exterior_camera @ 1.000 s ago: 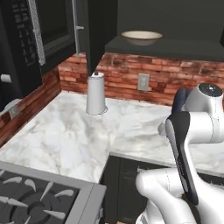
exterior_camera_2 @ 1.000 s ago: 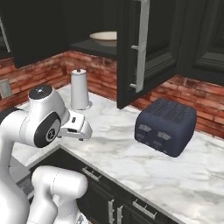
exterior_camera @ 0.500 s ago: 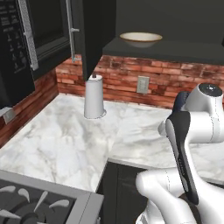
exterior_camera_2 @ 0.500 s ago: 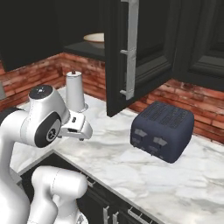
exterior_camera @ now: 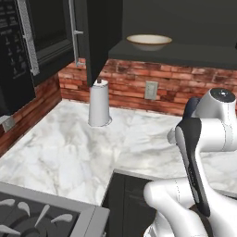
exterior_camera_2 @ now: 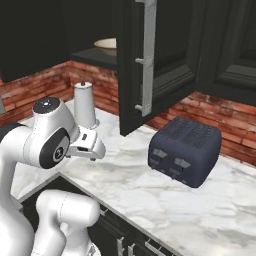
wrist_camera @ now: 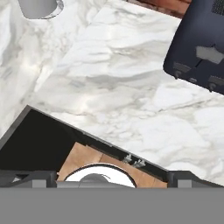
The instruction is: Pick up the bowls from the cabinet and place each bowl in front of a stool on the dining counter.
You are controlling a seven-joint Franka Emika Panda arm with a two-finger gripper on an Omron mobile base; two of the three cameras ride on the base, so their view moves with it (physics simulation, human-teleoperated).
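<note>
Resting on the open cabinet (exterior_camera_2: 165, 55) shelf: one cream bowl (exterior_camera: 149, 41).

The left base view looks from behind the arm's left, forward and down over the marble worktop (exterior_camera: 69, 152) toward the brick wall and the paper towel roll (exterior_camera: 98, 102). The right base view faces the same corner from the other side, sharing that roll (exterior_camera_2: 85, 105) and worktop. The hand view looks steeply down, close above the worktop edge and the toaster (wrist_camera: 201, 48)
</note>
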